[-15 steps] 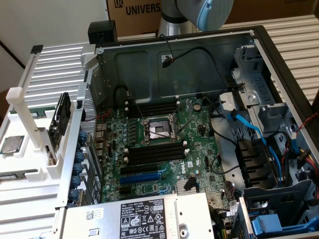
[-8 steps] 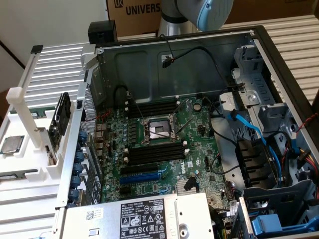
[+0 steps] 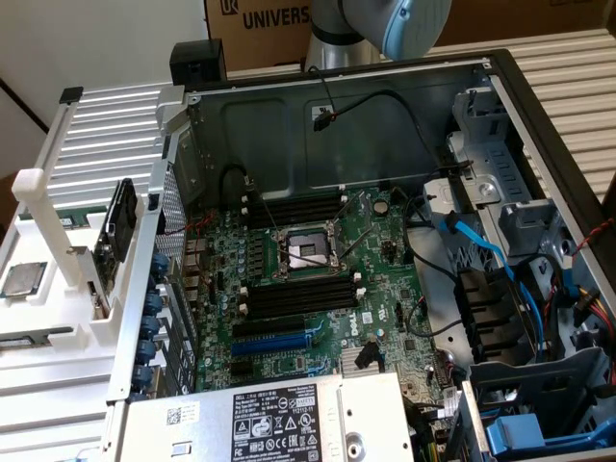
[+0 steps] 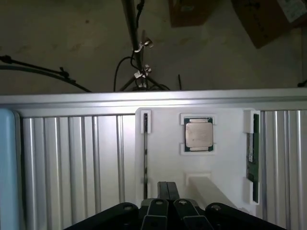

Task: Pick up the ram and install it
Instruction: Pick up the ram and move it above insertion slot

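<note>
Ram point(image 3: 117, 231) stood on its long edge in a white holder point(image 3: 29, 183) on the ribbed tabletop point(image 4: 72, 158), just beside the open computer case on the exterior view's left and well apart from the motherboard point(image 3: 318, 279), whose long black memory slots point(image 3: 289, 294) appeared unfilled. From the wrist view the ram point(image 4: 145, 153) showed edge-on as a thin dark line in the holder's groove, with a processor chip point(image 4: 198, 134) lying flat in its own pocket near it. The pincer point(image 4: 166, 184) was closed, its fingers pressed together on nothing, poised over the holder and close to the stick's line but apart from it. By the look of it, the stick would handle as a light, stiff, thin board: easy to lift, yet apt to crack or flex if twisted, and smooth enough on its faces to slip under a weak pinch. The sensible hold seemed to be across the two flat faces at the free upper edge, near the middle of its length, so it would hang level, keeping off the contact edge seated in the groove.
</note>
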`<state>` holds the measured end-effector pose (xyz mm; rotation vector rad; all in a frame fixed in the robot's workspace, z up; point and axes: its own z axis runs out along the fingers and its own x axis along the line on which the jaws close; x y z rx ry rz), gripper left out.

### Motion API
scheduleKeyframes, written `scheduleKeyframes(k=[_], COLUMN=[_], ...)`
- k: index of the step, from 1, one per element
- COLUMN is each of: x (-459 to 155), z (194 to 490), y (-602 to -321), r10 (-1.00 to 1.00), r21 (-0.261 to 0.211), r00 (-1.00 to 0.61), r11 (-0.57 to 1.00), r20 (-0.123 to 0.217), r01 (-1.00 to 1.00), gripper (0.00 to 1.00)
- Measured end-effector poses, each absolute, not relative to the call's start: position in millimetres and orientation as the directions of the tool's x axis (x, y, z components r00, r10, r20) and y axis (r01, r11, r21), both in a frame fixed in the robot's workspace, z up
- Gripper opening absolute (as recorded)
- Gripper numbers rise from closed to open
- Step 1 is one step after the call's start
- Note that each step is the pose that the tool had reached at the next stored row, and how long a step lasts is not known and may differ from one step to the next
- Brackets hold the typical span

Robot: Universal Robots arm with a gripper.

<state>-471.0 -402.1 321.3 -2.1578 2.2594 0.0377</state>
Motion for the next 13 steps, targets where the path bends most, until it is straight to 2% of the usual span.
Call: scheduleKeyframes(k=[13], x=[-470], z=[296], y=[-406], r10=[-0.999], r21=[0.006], r00=[-0.046], r11=[0.046], r20=[-0.029], r01=[-0.999], gripper=[0.1])
